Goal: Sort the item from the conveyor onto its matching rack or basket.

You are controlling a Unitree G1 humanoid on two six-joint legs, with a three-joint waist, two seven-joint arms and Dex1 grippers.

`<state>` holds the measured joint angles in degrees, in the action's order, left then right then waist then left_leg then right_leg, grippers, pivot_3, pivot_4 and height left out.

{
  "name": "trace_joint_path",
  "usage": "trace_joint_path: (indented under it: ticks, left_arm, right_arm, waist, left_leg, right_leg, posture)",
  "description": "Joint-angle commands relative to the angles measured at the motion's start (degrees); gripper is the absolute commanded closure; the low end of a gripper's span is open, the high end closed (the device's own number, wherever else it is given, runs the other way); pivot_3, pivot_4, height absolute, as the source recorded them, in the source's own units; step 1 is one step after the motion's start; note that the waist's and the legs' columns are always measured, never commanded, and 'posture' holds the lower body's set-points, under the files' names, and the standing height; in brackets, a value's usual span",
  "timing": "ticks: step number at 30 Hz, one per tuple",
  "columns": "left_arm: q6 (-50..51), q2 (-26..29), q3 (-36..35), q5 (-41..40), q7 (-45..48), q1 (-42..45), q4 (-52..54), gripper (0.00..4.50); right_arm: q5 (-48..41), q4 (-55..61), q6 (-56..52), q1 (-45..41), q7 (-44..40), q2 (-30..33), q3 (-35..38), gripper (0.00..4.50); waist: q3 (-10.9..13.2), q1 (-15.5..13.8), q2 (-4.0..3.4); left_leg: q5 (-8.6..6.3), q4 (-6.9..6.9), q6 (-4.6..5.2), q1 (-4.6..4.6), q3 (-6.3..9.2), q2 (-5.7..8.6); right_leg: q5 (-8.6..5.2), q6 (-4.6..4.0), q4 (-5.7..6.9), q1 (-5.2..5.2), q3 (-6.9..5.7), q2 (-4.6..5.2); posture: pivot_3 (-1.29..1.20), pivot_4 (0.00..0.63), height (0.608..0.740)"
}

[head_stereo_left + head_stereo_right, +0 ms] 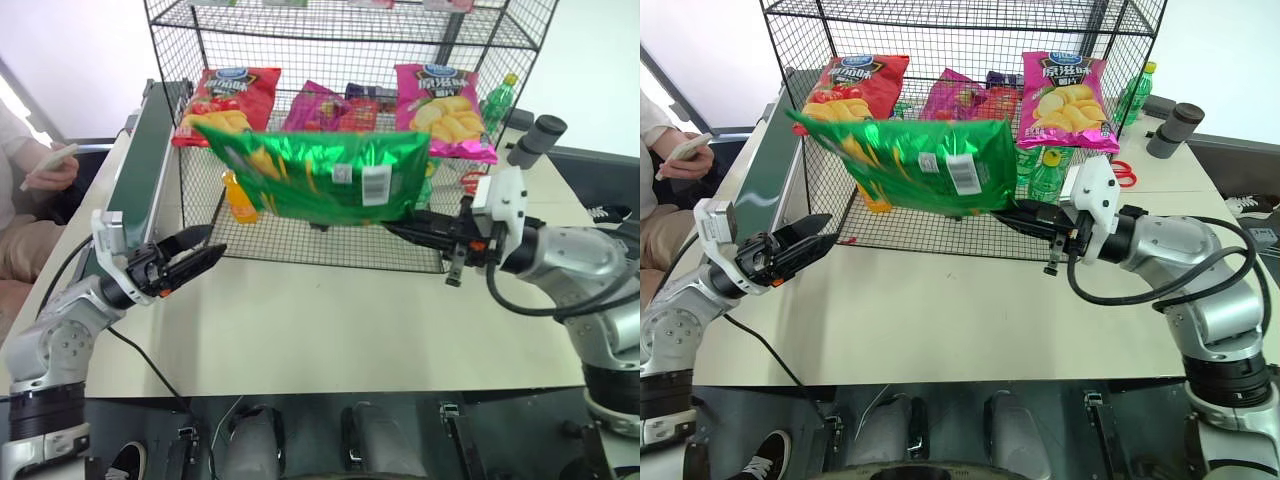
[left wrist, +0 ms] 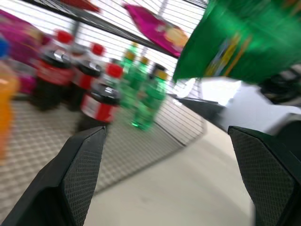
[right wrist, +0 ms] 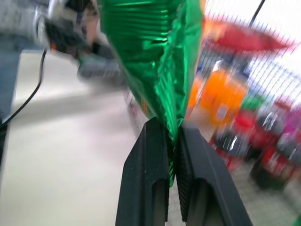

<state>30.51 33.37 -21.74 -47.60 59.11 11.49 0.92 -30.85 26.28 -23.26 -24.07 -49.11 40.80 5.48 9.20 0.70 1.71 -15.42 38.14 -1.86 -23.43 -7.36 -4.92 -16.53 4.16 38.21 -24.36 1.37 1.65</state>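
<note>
Our left gripper (image 1: pixel 205 259) hangs released at eight o'clock, clear of the glossy green crisp bag (image 1: pixel 320 175). Our right gripper (image 3: pixel 173 155) pinches that bag's edge at three o'clock, barcode label facing us, before the black wire-mesh rack (image 1: pixel 300 20); its lettering stays unreadable.

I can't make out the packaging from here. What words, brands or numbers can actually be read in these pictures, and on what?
Nothing reads clearly.
Green crisp bag: white barcode label, digits too small.
Red bag: blue oval logo, lettering too small.
Pink bag: blue oval logo and large characters, not legible.
Dark bottles: red labels, blurred.
</note>
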Motion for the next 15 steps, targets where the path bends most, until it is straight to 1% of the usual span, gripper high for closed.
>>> trace_joint_path:
  ticks: [1,2,4,5,6,8,10,11,12,15]
  left_arm:
    - [-5.96,-2.05,-0.36,3.18,-3.39,-0.17,3.96,0.07]
    - [-6.65,-2.38,0.04,3.73,-3.79,-0.16,4.44,0.07]
    - [-9.71,-2.87,0.94,6.18,-4.35,-0.20,5.09,0.07]
    - [-10.65,-3.58,1.15,6.95,-5.64,-0.21,5.73,0.07]
    - [-11.22,-4.09,1.28,7.38,-6.61,-0.26,6.24,0.07]
    - [-15.66,-4.71,2.64,11.80,-8.03,-1.10,7.48,0.07]
    - [-18.42,-5.47,3.33,14.08,-9.57,-1.66,8.81,0.07]
    - [-18.92,-5.81,3.41,14.31,-10.32,-1.74,9.15,0.07]
    - [-19.43,-6.58,3.38,14.69,-11.84,-1.67,9.47,0.07]
    - [-21.97,-7.39,5.08,17.40,-13.19,-2.82,11.04,0.07]
  right_arm:
    - [8.67,0.19,7.44,-5.79,4.79,-0.65,-0.60,4.50]
    - [11.47,-1.29,9.08,-6.91,5.73,-0.68,-1.63,4.50]
    - [20.57,-6.48,13.91,-9.84,9.62,-0.38,-4.36,4.50]
    - [26.32,-10.09,15.88,-11.89,13.26,-0.19,-5.84,4.50]
    - [30.13,-12.61,17.31,-13.25,15.71,-0.20,-6.72,4.50]
    - [41.51,-17.81,22.13,-15.38,20.04,2.39,-10.76,4.50]
    - [45.18,-20.21,24.46,-16.49,24.43,1.27,-10.85,4.50]
    - [45.62,-20.79,24.89,-16.83,25.73,0.46,-10.44,4.50]
    - [48.18,-21.72,25.29,-17.41,27.18,0.33,-11.10,4.50]
    - [53.36,-24.11,23.59,-18.40,31.63,-1.76,-11.80,4.50]
  waist:
    - [-0.01,0.04,0.02]
    - [-0.02,0.07,0.04]
    - [-0.02,0.13,0.04]
    - [-0.02,0.22,0.04]
    - [-0.02,0.25,0.03]
    - [-0.01,0.26,0.02]
    - [-0.01,0.20,0.02]
    - [-0.01,0.18,0.02]
    - [-0.01,0.20,0.02]
    - [-0.01,0.26,0.01]
  left_leg:
    - [0.00,0.01,0.00,0.00,0.00,0.00]
    - [0.00,0.01,0.00,0.00,0.00,0.00]
    - [0.00,0.01,0.00,0.02,0.01,-0.01]
    - [0.00,0.00,-0.01,0.02,0.00,-0.01]
    - [0.00,0.00,-0.01,0.03,-0.02,-0.01]
    - [0.00,0.01,-0.01,0.03,-0.08,-0.01]
    - [0.01,0.00,-0.02,0.02,-0.10,0.00]
    - [0.01,-0.02,-0.02,0.01,-0.11,-0.01]
    - [0.04,-0.04,-0.07,0.00,-0.14,-0.02]
    - [0.14,-0.09,-0.25,-0.01,-0.15,-0.03]
  right_leg:
    - [0.00,-0.01,0.00,0.00,0.00,0.00]
    - [0.00,-0.01,0.00,0.00,0.00,0.00]
    - [0.00,-0.01,0.00,0.00,-0.01,-0.03]
    - [0.00,-0.01,0.00,0.00,-0.01,-0.03]
    - [0.00,-0.01,0.01,0.00,0.00,-0.02]
    - [0.00,-0.02,0.00,-0.01,0.04,0.00]
    - [0.00,-0.02,0.00,-0.04,0.05,0.00]
    - [0.00,-0.02,-0.01,-0.06,0.06,0.00]
    - [0.00,-0.01,-0.01,-0.09,0.07,0.00]
    - [0.00,0.00,-0.01,-0.12,0.08,-0.01]
  posture:
    - [0.00,0.150,0.740]
    - [0.00,0.150,0.740]
    - [0.00,0.150,0.740]
    - [0.00,0.150,0.740]
    - [0.00,0.150,0.740]
    - [0.00,0.150,0.740]
    - [0.00,0.150,0.740]
    - [0.00,0.150,0.740]
    - [0.00,0.150,0.740]
    - [0.00,0.150,0.740]
